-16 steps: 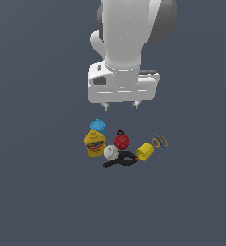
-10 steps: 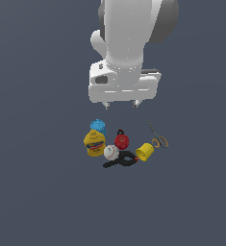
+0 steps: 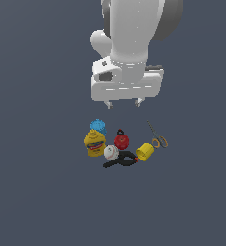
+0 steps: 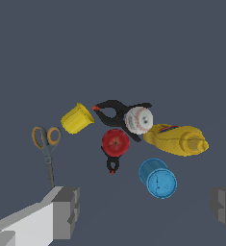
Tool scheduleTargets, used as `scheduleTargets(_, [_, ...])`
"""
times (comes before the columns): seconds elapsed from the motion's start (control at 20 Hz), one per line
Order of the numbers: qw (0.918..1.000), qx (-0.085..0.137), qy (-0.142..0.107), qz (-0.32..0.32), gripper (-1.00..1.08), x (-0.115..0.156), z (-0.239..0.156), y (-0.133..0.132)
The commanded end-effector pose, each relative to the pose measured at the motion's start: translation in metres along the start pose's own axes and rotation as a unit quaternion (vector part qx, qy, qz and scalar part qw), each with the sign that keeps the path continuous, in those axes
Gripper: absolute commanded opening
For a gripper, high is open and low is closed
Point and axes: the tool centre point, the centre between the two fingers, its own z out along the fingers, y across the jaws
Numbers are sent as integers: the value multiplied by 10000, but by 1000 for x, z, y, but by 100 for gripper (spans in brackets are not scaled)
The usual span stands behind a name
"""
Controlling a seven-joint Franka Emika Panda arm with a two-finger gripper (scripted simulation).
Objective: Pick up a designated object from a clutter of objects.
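The scissors [image 3: 156, 135] lie flat at the exterior view's right end of the clutter, thin grey blades and two orange-yellow loops; they also show in the wrist view [image 4: 47, 147]. The yellow cup [image 3: 144, 151] lies beside them. My gripper [image 3: 124, 102] hangs open and empty well above the clutter. In the wrist view its fingers [image 4: 66, 211] stand wide apart, and one finger is close to the blade tips.
The clutter holds a yellow mustard bottle [image 3: 94, 143], a blue-lidded container [image 3: 98, 126], a red apple with a small black clamp beside it, a white baseball [image 3: 111, 153] and a black clamp [image 3: 120, 160]. All lie on a plain dark grey floor [image 3: 37, 192].
The arm has shifted slightly to the exterior view's right. The objects have not moved.
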Motion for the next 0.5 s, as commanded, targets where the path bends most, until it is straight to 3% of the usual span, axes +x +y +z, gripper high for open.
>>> scheduleTargets(0.0, [10000, -3, 0, 0, 100, 0, 1, -1])
scheduleTargets(0.45, [9999, -68, 12, 77, 100, 7, 33, -26])
